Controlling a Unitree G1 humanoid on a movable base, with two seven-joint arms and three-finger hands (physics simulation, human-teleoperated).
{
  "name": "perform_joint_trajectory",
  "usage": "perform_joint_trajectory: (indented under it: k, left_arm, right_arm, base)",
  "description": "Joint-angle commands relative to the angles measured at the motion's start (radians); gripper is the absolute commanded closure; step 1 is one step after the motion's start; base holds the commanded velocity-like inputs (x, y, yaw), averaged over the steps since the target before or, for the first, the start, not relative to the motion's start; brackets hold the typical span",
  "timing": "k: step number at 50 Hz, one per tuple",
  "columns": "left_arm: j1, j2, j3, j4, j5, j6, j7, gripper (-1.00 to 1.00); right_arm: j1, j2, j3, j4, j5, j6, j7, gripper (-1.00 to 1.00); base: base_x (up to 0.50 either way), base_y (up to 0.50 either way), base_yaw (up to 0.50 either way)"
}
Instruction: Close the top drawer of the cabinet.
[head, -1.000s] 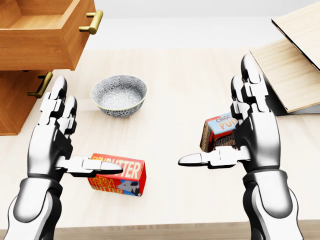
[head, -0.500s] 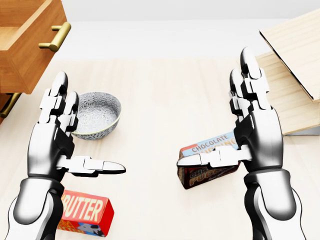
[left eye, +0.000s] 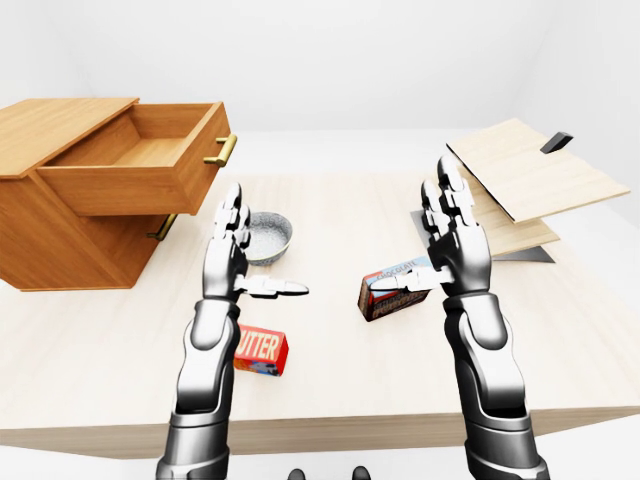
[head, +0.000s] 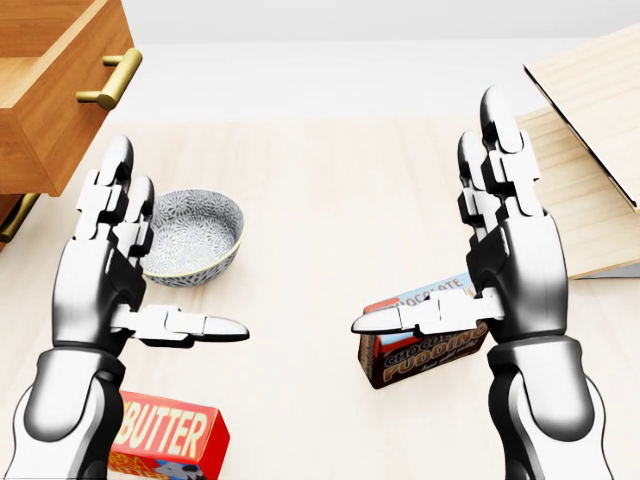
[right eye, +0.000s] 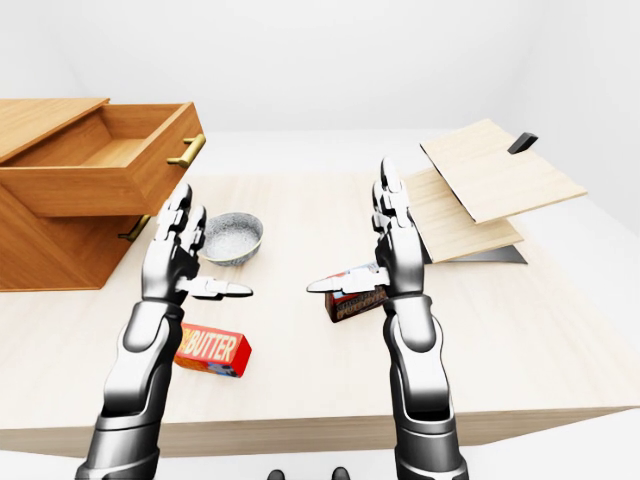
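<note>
Tabletop of pale wood (left eye: 340, 200) spans the views, with the brown wooden cabinet (left eye: 50, 235) at its left end in the left-eye view. Top drawer, an open wooden box with a brass bar handle (left eye: 150, 165), stands pulled well out toward the view's right, inside bare; handle (left eye: 222, 150) sits on the face that looks toward the hands. A lower brass handle shows under it.

Drawer lies up and to the left of the left hand (left eye: 228, 255), well apart. Its slide axis runs left-right across the view, so I'd judge the close is a push leftward on the handle face. Left hand is clearly nearer; right hand (left eye: 455, 250) is far over on the right.

Both hands empty: fingers straight and upright, thumbs pointing inward, holding nothing.

Light plywood boards (left eye: 520, 180) lean stacked at right, with a small black piece at the top edge. Patterned grey ceramic bowl (head: 190, 235) sits just beside the left hand's fingers in the head view. Brown-and-blue carton (head: 425, 340) reads "CHOCOLATE PUDDING". Red box (head: 165, 435) reads "BUTTER"
</note>
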Motion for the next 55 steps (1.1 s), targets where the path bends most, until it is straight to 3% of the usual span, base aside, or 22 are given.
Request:
perform_joint_trajectory:
  k: [1, 7, 17, 36, 55]
  left_arm:
    - [-0.056, 0.037, 0.031, 0.048, 0.023, 0.0, -0.008, -1.0]
    - [-0.148, 0.111, 0.07, 0.123, 0.11, 0.0, -0.002, -1.0]
    - [-0.249, 0.181, 0.114, 0.201, 0.162, 0.0, 0.018, -1.0]
    - [-0.27, 0.219, 0.132, 0.263, 0.301, 0.0, 0.144, -1.0]
    - [-0.277, 0.26, 0.143, 0.354, 0.371, 0.0, 0.155, -1.0]
  right_arm:
    - [0.002, -0.001, 0.002, 0.001, -0.006, 0.0, 0.003, -1.0]
    - [-0.002, 0.0, 0.003, 0.01, -0.012, 0.0, 0.002, -1.0]
    - [0.002, 0.0, 0.001, 0.011, -0.012, 0.0, 0.004, -1.0]
    - [0.011, -0.002, -0.004, -0.006, -0.006, 0.0, 0.004, -1.0]
    - [0.008, 0.0, -0.002, 0.009, -0.008, 0.0, 0.001, -1.0]
  base:
    - [0.0, 0.0, 0.0]
    - [0.0, 0.0, 0.0]
    - [0.0, 0.0, 0.0]
    - [0.0, 0.0, 0.0]
    - [0.0, 0.0, 0.0]
